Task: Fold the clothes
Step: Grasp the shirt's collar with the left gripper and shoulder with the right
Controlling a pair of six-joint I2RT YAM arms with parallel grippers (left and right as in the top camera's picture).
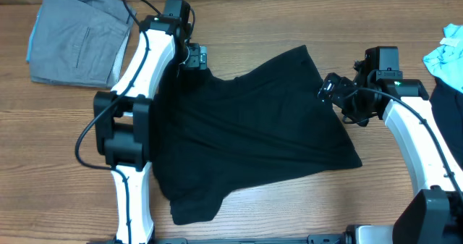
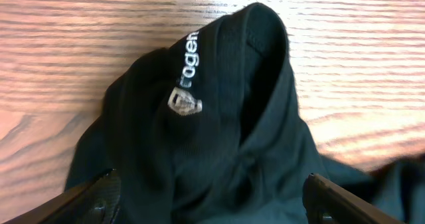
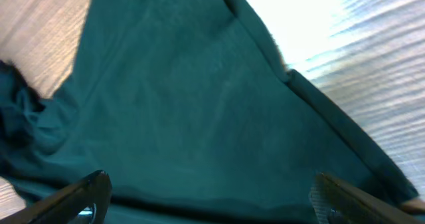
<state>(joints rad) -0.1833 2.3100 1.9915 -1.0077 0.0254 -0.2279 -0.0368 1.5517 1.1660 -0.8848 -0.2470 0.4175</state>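
A black T-shirt (image 1: pixel 246 135) lies spread and rumpled across the middle of the wooden table. My left gripper (image 1: pixel 194 58) is at its top left corner, by a sleeve (image 2: pixel 199 84), which carries a white printed logo. Its fingers (image 2: pixel 209 184) are wide apart over the cloth, holding nothing. My right gripper (image 1: pixel 327 90) is at the shirt's right edge. Its fingers (image 3: pixel 209 184) are also wide apart above the dark cloth (image 3: pixel 199 104), not closed on it.
Folded grey trousers (image 1: pixel 76 34) lie at the back left corner. A light blue garment (image 1: pixel 445 56) and something dark lie at the right edge. Bare wood shows in front of the shirt.
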